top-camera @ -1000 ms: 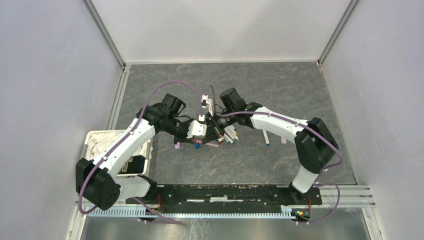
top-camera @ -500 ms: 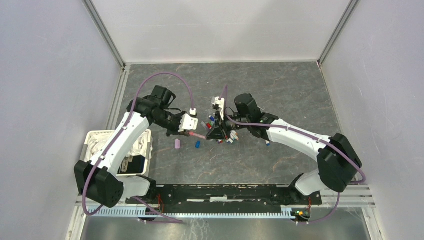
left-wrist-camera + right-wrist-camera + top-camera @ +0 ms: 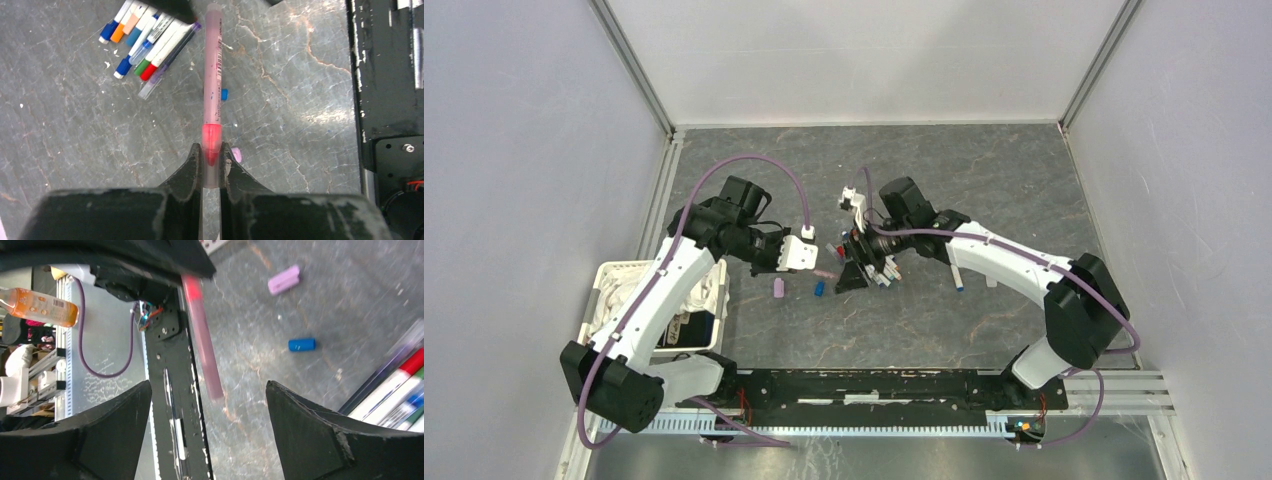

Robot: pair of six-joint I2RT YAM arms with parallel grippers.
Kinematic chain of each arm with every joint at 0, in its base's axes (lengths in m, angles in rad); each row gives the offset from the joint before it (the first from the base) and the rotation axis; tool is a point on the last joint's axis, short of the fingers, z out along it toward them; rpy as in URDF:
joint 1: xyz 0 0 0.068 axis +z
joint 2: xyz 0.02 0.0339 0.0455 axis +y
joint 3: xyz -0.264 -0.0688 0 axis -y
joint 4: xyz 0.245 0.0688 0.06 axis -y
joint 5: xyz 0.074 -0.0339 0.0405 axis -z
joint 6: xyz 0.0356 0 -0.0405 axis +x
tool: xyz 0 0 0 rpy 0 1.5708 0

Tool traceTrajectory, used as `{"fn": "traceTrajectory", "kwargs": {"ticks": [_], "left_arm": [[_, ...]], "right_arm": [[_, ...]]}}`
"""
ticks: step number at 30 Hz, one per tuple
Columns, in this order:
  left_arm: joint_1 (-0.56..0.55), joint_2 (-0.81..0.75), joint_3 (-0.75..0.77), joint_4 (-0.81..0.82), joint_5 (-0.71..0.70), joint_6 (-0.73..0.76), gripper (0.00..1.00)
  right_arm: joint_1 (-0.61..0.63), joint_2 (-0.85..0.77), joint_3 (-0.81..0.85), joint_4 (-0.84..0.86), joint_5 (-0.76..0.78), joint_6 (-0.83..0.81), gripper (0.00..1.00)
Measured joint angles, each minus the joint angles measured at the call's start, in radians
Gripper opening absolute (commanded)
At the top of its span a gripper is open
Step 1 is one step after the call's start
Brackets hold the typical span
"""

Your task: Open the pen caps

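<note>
The grey marbled table [image 3: 984, 180] bears a cluster of pens [image 3: 155, 47], a blue cap [image 3: 819, 289] and a lilac cap [image 3: 778, 290].

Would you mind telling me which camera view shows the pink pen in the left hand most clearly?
The left wrist view: the pink pen runs almost full length, sharp, its red end clamped in the left hand. The right wrist view shows part of it, blurred; the top external view only a tiny pink sliver.

Left gripper [image 3: 211, 151] clamped on a pink pen [image 3: 212, 75], right gripper [image 3: 207, 390] spread wide, both pointing inward toward each other
</note>
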Motion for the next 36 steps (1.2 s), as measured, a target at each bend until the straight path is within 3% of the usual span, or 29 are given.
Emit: {"fn": "traceTrajectory", "kwargs": {"ticks": [4,11,14,23,26,28,36], "left_arm": [[0.000,-0.012,-0.032,-0.001,0.001,-0.001,0.02],[-0.006,-0.012,-0.034,-0.010,0.031,-0.016,0.02],[-0.011,-0.012,-0.026,-0.014,0.050,-0.018,0.02],[-0.018,-0.012,-0.016,-0.016,0.071,-0.020,0.02],[-0.019,-0.012,-0.016,-0.018,0.072,-0.020,0.02],[-0.019,-0.011,-0.016,-0.014,0.068,-0.020,0.02],[-0.025,-0.002,-0.015,-0.019,0.040,-0.018,0.02]], "right_arm": [[0.000,0.023,0.085,-0.005,-0.009,-0.009,0.93],[0.009,0.102,0.095,0.011,-0.088,0.000,0.89],[0.029,0.145,0.097,0.015,-0.112,0.006,0.84],[0.063,0.195,0.121,0.061,-0.151,0.059,0.47],[0.063,0.195,0.122,0.076,-0.153,0.070,0.23],[0.063,0.195,0.124,0.083,-0.171,0.079,0.01],[0.063,0.180,0.090,0.106,-0.164,0.056,0.00]]}}
